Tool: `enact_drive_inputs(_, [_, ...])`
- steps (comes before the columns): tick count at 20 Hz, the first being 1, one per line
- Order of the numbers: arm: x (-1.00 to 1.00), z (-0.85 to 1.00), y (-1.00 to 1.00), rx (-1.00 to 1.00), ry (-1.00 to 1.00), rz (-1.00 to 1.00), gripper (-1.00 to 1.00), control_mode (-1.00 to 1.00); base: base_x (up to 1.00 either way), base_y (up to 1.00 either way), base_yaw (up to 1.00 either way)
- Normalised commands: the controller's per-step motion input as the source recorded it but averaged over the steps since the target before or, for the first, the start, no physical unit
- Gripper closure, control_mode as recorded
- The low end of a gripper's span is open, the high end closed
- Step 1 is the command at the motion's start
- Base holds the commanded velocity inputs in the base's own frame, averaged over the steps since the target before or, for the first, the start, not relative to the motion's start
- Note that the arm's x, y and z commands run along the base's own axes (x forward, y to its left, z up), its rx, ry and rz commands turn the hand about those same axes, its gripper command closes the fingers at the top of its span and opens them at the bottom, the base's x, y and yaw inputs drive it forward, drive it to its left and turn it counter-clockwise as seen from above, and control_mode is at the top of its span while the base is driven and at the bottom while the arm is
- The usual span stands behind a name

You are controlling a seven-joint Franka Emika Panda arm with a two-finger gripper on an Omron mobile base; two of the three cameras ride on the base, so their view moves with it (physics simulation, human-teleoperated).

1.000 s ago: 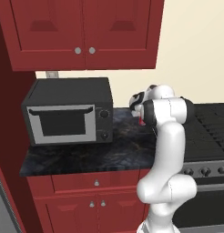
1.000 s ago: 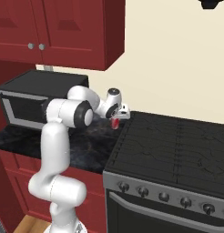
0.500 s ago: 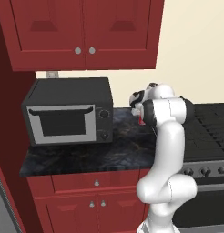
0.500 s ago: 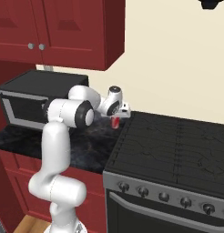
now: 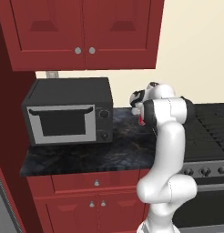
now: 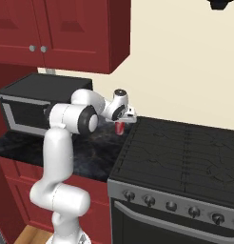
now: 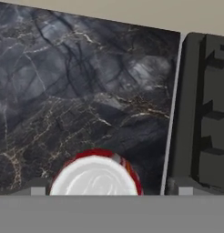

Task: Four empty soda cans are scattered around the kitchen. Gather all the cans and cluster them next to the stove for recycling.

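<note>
One red soda can [image 7: 96,176] stands on the table [image 7: 77,95] beside the stove [image 7: 207,109], at the frame's bottom, under my spread claw [image 6: 121,119], deliberately parked there for recycling.

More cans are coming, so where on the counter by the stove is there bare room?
Bare: the black countertop between the microwave and the stove. Crowded: the back strip beside the stove's edge, where a red soda can stands beneath the gripper.

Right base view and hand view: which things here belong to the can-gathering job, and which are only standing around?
Belong to the job:
- red soda can, upright on the countertop
- stove, right beside it
- gripper, jaws open above the can

Only standing around:
- microwave
- upper cabinets
</note>
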Motion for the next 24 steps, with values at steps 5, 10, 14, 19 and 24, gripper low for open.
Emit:
enact_drive_inputs(5, [-0.25, 0.18, 0.00, 0.00, -0.03, 0.00, -1.00, -1.00, 0.00, 0.00, 0.00])
enact_drive_inputs(10, [-0.35, 0.27, 0.00, 0.00, -0.06, 0.00, -1.00, -1.00, 0.00, 0.00, 0.00])
enact_drive_inputs(14, [-0.66, 0.32, 0.06, 0.00, -0.11, 0.01, -1.00, -1.00, 0.00, 0.00, 0.00])
enact_drive_inputs(19, [-0.84, 0.41, 0.12, 0.00, -0.12, 0.00, -1.00, -1.00, 0.00, 0.00, 0.00])
enact_drive_inputs(24, [-0.91, 0.50, 0.19, 0.00, -0.09, 0.00, -1.00, -1.00, 0.00, 0.00, 0.00])
